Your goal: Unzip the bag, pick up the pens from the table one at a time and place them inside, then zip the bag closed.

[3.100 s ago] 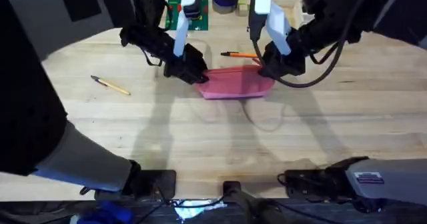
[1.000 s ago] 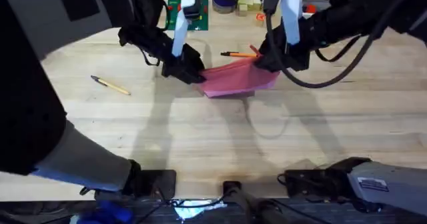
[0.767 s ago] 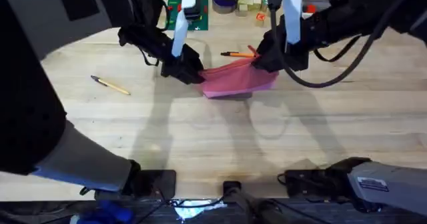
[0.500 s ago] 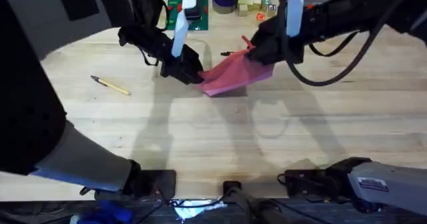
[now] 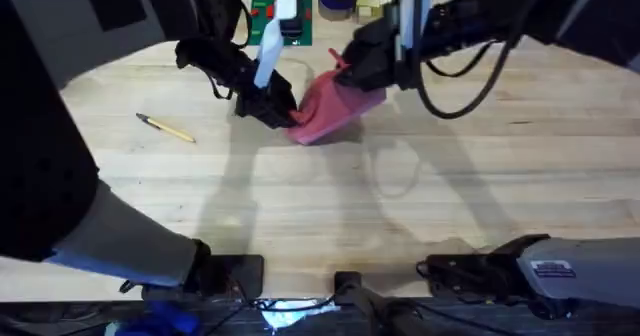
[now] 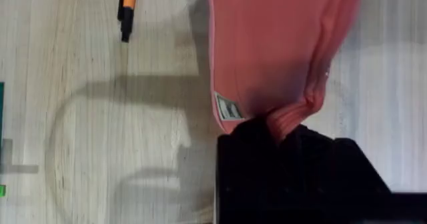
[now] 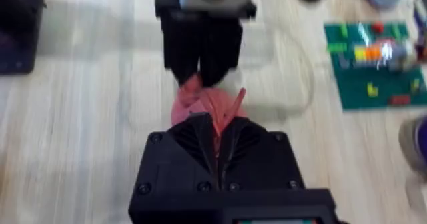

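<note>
Our left gripper (image 5: 280, 113) and right gripper (image 5: 345, 71) each clamp an end of the pink bag (image 5: 330, 106); yellowish pen (image 5: 166, 128) lies at nine o'clock

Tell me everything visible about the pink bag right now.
The bag is a pink soft fabric pouch, bunched and tilted, its right end raised above the table. A seam with a zipper runs along one edge, and a small label sits near the end held by the left pincer. The right pincer pinches the raised end. How far the zipper is open cannot be told.
</note>
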Motion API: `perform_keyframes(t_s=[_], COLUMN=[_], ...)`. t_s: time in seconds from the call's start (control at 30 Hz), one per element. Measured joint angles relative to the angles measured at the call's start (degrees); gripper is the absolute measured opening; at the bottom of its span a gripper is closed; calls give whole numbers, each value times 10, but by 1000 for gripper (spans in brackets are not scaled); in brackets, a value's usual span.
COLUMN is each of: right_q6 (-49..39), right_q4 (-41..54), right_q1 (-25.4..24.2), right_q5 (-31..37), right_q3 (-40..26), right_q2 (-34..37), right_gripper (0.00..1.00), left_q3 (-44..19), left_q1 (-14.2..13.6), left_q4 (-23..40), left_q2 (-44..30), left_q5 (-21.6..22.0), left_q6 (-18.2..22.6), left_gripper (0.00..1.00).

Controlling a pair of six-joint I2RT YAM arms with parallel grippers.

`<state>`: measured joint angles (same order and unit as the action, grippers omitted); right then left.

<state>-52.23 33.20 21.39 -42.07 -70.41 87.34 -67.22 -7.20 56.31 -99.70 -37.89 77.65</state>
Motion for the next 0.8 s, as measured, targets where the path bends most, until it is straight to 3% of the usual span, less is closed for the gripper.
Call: perform_keyframes(t_s=[0.3,0.53,0.6,0.73,0.77,0.8], right_q6=[13,28,36,39,39,40], right_q4=[-42,-37,-32,-13,-9,-1], right_q1=[52,46,42,38,36,34], right_q5=[-42,-37,-35,-11,-1,12], right_q3=[-6,-6,-7,-7,-7,-7], right_q2=[19,19,17,-2,-9,-16], right_gripper=[31,96,259,842,952,985], left_q3=[0,0,0,-1,-2,-6], left_q1=[0,0,0,-2,-6,-12], left_q4=[5,2,-1,-9,-20,-19], left_q2=[0,0,0,0,0,0], left_q5=[16,15,10,-42,-63,-61], left_q6=[0,0,0,0,0,0], left_gripper=[41,41,41,41,41,41])
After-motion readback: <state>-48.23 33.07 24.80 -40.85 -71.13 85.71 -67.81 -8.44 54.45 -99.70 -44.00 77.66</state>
